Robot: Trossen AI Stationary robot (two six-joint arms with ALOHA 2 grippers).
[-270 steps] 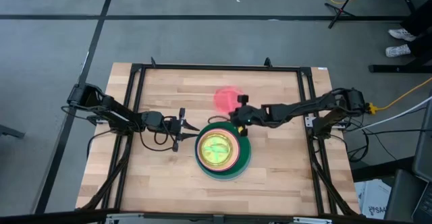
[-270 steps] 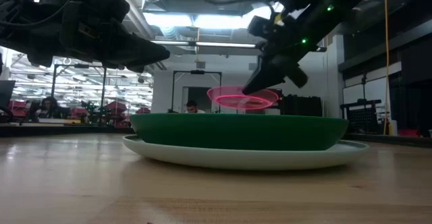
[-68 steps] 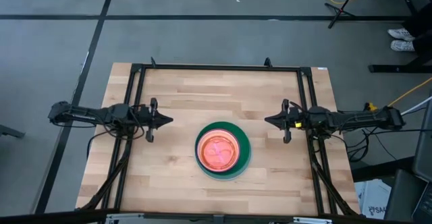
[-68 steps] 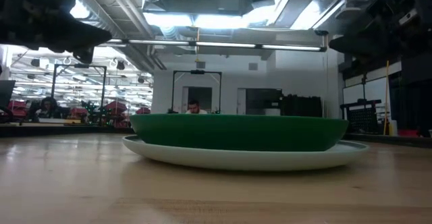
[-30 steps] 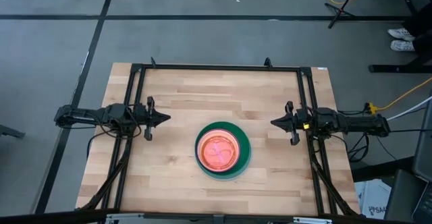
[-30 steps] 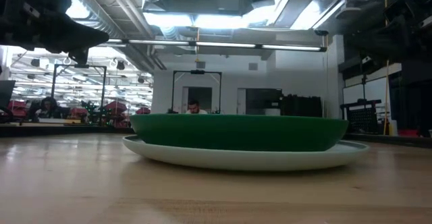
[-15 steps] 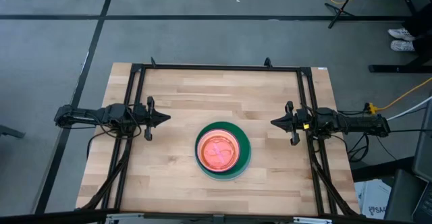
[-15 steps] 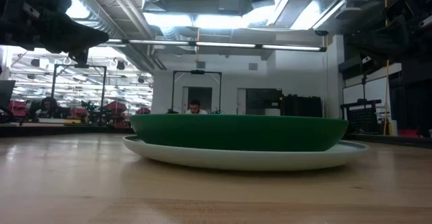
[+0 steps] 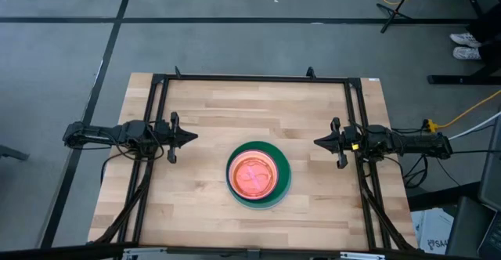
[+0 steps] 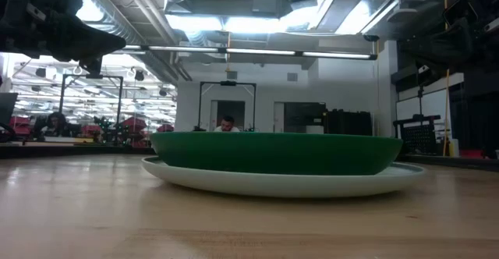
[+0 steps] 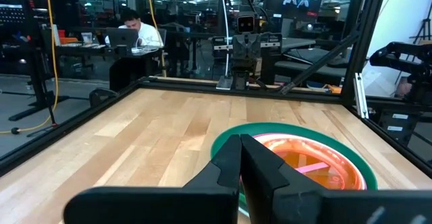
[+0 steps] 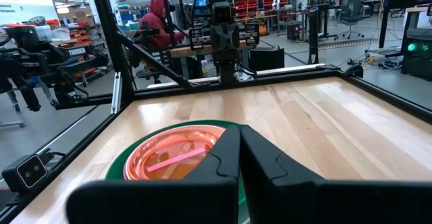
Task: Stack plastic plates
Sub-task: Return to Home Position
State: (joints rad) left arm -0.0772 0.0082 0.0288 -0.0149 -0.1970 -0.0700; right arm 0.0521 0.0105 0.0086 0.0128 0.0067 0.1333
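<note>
The plastic plates (image 9: 258, 175) form one stack at the table's middle, toward the near edge. A red-pink plate (image 9: 252, 175) lies on top, inside a dark green plate (image 10: 273, 151) that rests on a wide pale plate (image 10: 284, 182) on the wood. The other plates are hidden inside the stack. My left gripper (image 9: 192, 137) hovers shut near the table's left edge, pointing at the stack. My right gripper (image 9: 316, 142) hovers shut near the right edge, facing it. Both wrist views show the red-pink plate (image 11: 307, 163) (image 12: 174, 155) beyond shut fingers.
A black metal frame (image 9: 250, 78) runs round the tabletop. Bare wood lies between each gripper and the stack and toward the far edge (image 9: 254, 103). Beyond the table, a seated person (image 11: 138, 32) and another in a red hood (image 12: 156, 21) show among workbenches.
</note>
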